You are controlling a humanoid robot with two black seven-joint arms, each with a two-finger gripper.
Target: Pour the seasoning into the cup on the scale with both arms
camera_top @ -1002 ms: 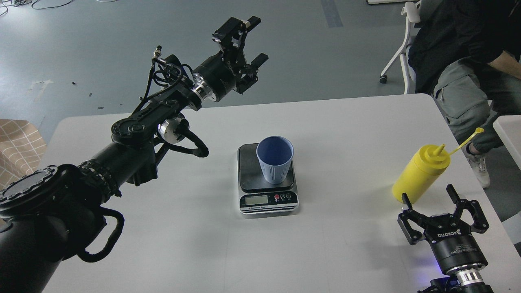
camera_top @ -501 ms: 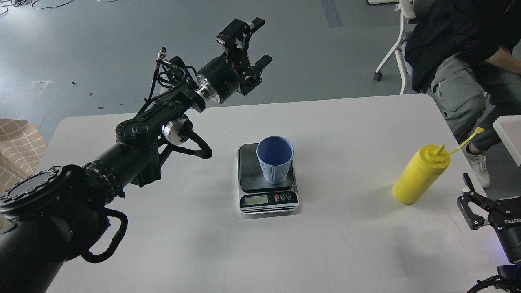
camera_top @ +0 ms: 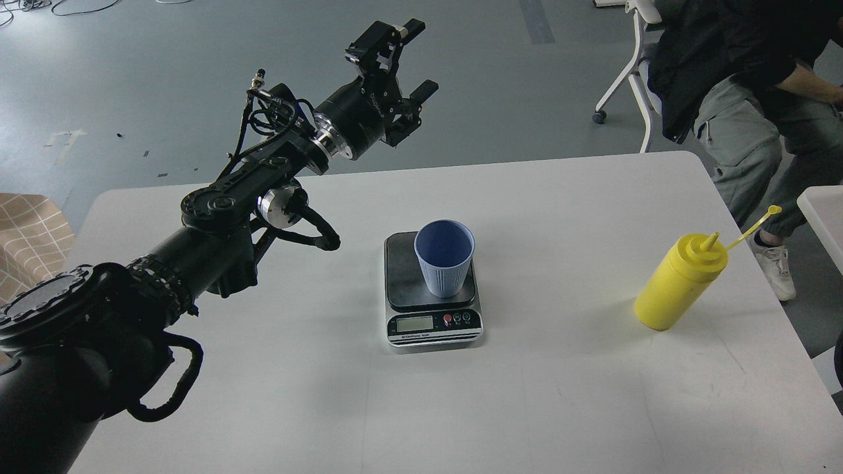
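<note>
the seasoning bottle (camera_top: 679, 283) is standing upright on the table (camera_top: 566, 395) near its right edge, well apart from the cup (camera_top: 444, 257) sitting on the scale (camera_top: 431, 289). the left gripper (camera_top: 409, 58) is hovering far off with fingers spread, empty; the right gripper is lying out of view, though likely nearer.

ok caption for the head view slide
Left gripper open above table; cup on scale, seasoning bottle untouched.

The white table (camera_top: 560, 408) carries a scale (camera_top: 433, 309) at its middle and a yellow squeeze bottle (camera_top: 678, 284) standing upright near its right edge.
</note>
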